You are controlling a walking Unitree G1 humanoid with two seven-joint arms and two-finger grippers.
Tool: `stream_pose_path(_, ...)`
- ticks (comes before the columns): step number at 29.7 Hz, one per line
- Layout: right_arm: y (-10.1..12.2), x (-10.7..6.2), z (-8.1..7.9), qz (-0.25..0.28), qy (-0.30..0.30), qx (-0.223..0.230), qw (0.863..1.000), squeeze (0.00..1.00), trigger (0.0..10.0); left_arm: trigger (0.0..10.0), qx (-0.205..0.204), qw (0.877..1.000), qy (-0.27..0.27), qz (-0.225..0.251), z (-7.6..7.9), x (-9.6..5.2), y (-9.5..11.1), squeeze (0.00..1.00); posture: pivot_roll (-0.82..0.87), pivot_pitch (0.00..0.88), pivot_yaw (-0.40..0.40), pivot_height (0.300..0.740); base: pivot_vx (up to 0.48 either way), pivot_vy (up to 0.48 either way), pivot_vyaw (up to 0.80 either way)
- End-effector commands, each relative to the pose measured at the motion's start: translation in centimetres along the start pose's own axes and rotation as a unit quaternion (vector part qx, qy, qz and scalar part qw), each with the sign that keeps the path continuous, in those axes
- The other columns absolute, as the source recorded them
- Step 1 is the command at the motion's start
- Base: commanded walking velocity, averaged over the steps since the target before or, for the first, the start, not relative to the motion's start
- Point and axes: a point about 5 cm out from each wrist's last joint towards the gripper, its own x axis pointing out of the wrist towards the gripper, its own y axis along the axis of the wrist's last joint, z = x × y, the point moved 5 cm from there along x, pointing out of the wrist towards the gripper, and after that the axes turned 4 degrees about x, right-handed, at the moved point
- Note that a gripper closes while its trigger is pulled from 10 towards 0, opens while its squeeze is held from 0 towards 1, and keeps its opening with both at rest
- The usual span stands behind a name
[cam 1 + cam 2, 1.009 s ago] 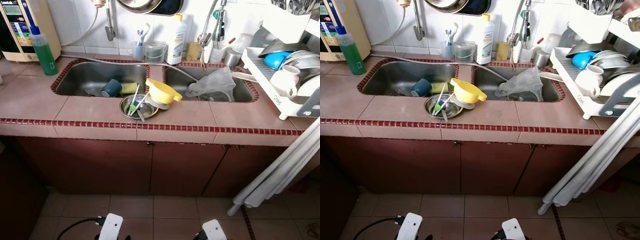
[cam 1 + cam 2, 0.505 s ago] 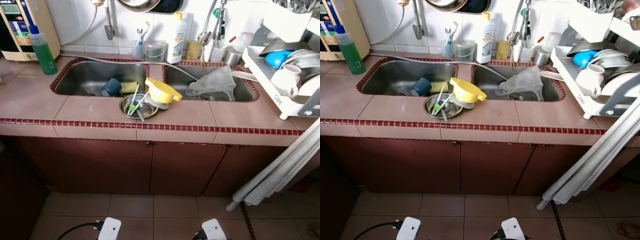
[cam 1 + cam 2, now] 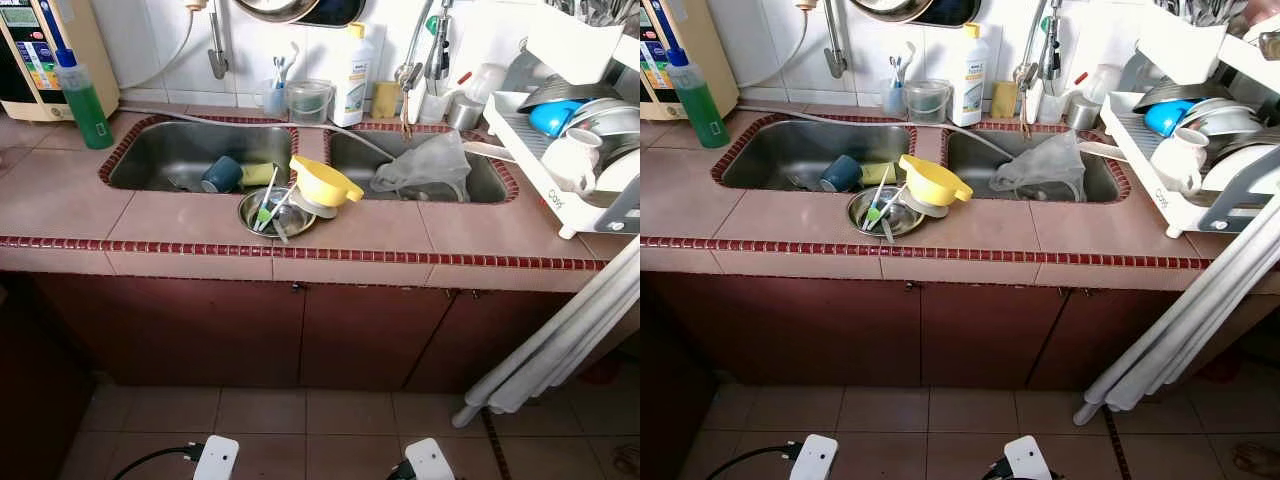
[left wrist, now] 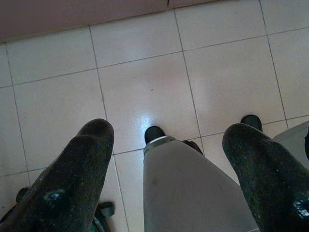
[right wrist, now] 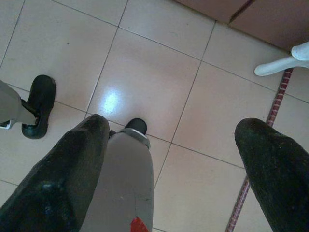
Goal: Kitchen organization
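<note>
On the tiled counter (image 3: 60, 205), between two sinks, a steel bowl (image 3: 275, 213) holds several utensils, and a yellow bowl (image 3: 325, 182) leans on its far edge. A blue cup (image 3: 221, 175) lies on its side in the left sink (image 3: 195, 150). A crumpled clear plastic bag (image 3: 425, 165) sits in the right sink (image 3: 490, 180). Both arms hang low by my legs, far below the counter. My left gripper (image 4: 169, 133) and my right gripper (image 5: 174, 124) point at the floor tiles, both open and holding nothing.
A white dish rack (image 3: 560, 150) full of crockery stands at the counter's right end. A white curtain hangs by the cabinet below it. A green soap bottle (image 3: 85, 100) stands at the back left, a white bottle (image 3: 353, 62) by the taps. Dark cabinet doors (image 3: 300, 330) face me.
The head view has shifted very slightly. The things on the counter and in the sinks have stayed put, and both arms still hang.
</note>
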Motion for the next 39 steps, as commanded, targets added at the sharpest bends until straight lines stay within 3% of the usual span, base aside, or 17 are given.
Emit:
stream_pose_path(1, -0.1, 0.0, 0.3, -0.004, -0.001, -0.007, 1.0, 0.0, 10.0, 10.0, 0.002, 1.0, -0.008, -0.012, 0.4, -0.1, -0.6, 0.0, 0.06, 0.0, -0.053, 0.74, 0.0, 0.0, 0.0)
stream_pose_path(15, 0.4, 0.1, 0.0, 0.001, 0.0, -0.016, 1.0, 0.0, 10.0, 10.0, 0.004, 1.0, -0.012, -0.014, 0.7, -0.1, -0.9, 0.0, 0.06, 0.0, -0.057, 0.74, 0.0, 0.0, 0.0)
stream_pose_path(30, -1.2, -0.7, 3.1, -0.013, -0.013, -0.014, 1.0, 0.0, 10.0, 10.0, 0.002, 1.0, -0.012, -0.015, 0.7, -0.2, -1.1, 0.0, 0.06, 0.0, -0.061, 0.74, 0.0, 0.0, 0.0)
stream_pose_path(36, -1.3, -0.7, 3.1, -0.013, -0.011, -0.014, 1.0, 0.0, 10.0, 10.0, -0.004, 1.0, -0.011, -0.012, 0.7, -0.2, -1.0, 0.0, 0.07, 0.0, -0.066, 0.74, 0.0, 0.0, 0.0)
stream_pose_path(39, -0.8, -0.5, 2.2, -0.009, -0.005, -0.016, 1.0, 0.0, 10.0, 10.0, -0.007, 1.0, -0.01, -0.011, 0.7, -0.2, -0.9, 0.0, 0.07, 0.0, -0.066, 0.74, 0.0, 0.0, 0.0)
